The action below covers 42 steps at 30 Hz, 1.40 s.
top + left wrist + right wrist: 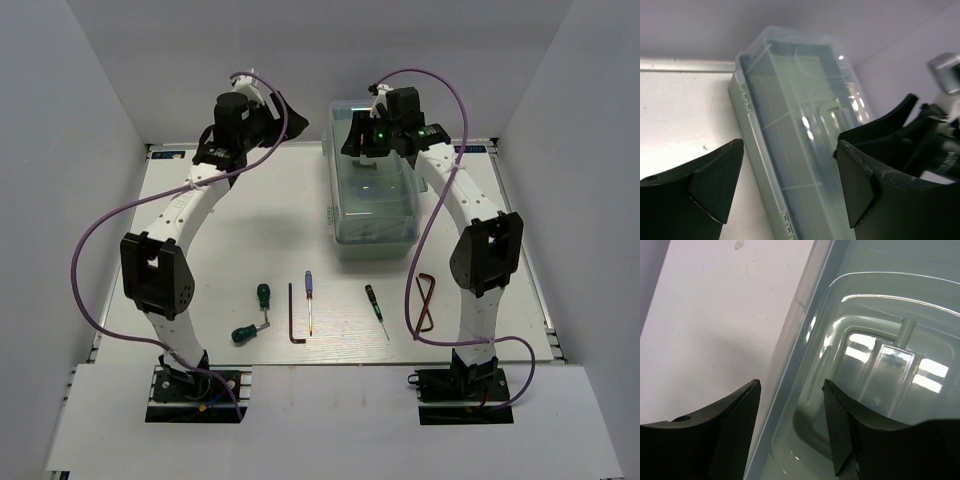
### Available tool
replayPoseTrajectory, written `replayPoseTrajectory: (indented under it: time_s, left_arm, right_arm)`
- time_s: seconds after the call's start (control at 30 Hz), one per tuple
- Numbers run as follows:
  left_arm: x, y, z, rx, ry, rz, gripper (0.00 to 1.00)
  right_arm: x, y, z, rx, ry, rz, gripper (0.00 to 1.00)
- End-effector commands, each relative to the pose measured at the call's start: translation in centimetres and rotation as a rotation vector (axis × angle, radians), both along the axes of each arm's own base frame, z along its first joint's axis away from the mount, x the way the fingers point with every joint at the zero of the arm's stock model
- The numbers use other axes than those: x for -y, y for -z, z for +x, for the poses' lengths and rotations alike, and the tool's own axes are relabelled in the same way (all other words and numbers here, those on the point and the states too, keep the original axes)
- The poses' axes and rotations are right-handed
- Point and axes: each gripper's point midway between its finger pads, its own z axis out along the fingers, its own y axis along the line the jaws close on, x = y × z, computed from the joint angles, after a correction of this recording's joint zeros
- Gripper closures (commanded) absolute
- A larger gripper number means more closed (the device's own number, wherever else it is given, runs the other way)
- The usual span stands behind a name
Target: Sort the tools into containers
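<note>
Left gripper (pixel 790 145), jaws spread and empty, hung beside closed toolbox (pixel 372 215); right gripper (pixel 791 385), spread, empty, hovered over its lid (pixel 880 300).

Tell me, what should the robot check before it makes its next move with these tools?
1. Toolbox lid open for sorting: not ok, it is shut.
2. Left gripper open and empty: ok.
3. Right gripper open, above the lid: ok.
4. Tools lying in view on the table: ok.
5. Lid unlatched: cannot tell.
</note>
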Motion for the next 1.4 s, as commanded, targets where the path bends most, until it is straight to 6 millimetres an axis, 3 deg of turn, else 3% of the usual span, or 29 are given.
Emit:
replayPoseTrajectory:
  time_s: [0.0,0.1,0.27,0.33,0.37,0.5,0.53,0.6,0.63,0.7,0.77,1.03,1.1,1.13,1.37]
  left_arm:
    - [-0.6,-6.2,-1.7,0.151,0.021,-0.026,0.15]
    - [-0.9,-6.4,-1.6,0.16,0.021,-0.03,0.15]
    - [-0.3,-7.8,-1.9,0.197,0.056,-0.056,0.15]
    - [0.3,-7.4,-1.5,0.193,0.084,-0.068,0.15]
    - [0.6,-8.3,-1.4,0.216,0.101,-0.076,0.15]
    - [2.6,-9.2,-1.0,0.23,0.205,-0.144,0.15]
    - [3.3,-10.2,-1.3,0.238,0.247,-0.175,0.15]
    - [4.4,-9.0,-0.4,0.208,0.293,-0.196,0.15]
    - [4.7,-10.2,-0.4,0.229,0.319,-0.209,0.15]
    - [6.1,-8.4,0.4,0.183,0.354,-0.219,0.15]
    - [6.6,-8.7,0.6,0.166,0.382,-0.245,0.15]
    - [8.9,-5.1,0.8,0.047,0.461,-0.281,0.15]
    - [9.6,-4.5,0.3,0.016,0.487,-0.297,0.15]
    - [10.2,-4.2,0.2,0.015,0.496,-0.297,0.15]
    - [12.5,-2.4,-0.3,-0.048,0.546,-0.342,0.15]
  right_arm:
    - [0.9,0.6,0.6,0.008,0.054,-0.075,0.4]
    - [1.1,-0.1,0.6,0.03,0.058,-0.088,0.4]
    - [1.5,0.7,0.2,0.013,0.075,-0.125,0.37]
    - [1.6,1.7,-0.1,-0.021,0.074,-0.124,0.37]
    - [1.6,1.9,-0.1,-0.033,0.072,-0.113,0.37]
    - [-0.9,2.7,-1.7,-0.141,-0.025,0.031,0.37]
    - [-1.9,2.5,-2.5,-0.167,-0.089,0.088,0.37]
    - [-2.4,1.8,-2.4,-0.167,-0.103,0.134,0.4]
    - [-2.6,1.4,-2.5,-0.164,-0.116,0.151,0.4]
    - [-3.1,0.5,-2.5,-0.156,-0.148,0.197,0.42]
    - [-2.9,-0.6,-2.3,-0.153,-0.153,0.236,0.42]
    - [-2.0,-4.0,-1.9,-0.126,-0.191,0.36,0.43]
    - [-2.6,-4.2,-2.4,-0.141,-0.21,0.378,0.45]
    - [-1.9,-4.2,-1.9,-0.134,-0.197,0.382,0.45]
    - [-1.7,-4.6,-2.0,-0.145,-0.207,0.409,0.46]
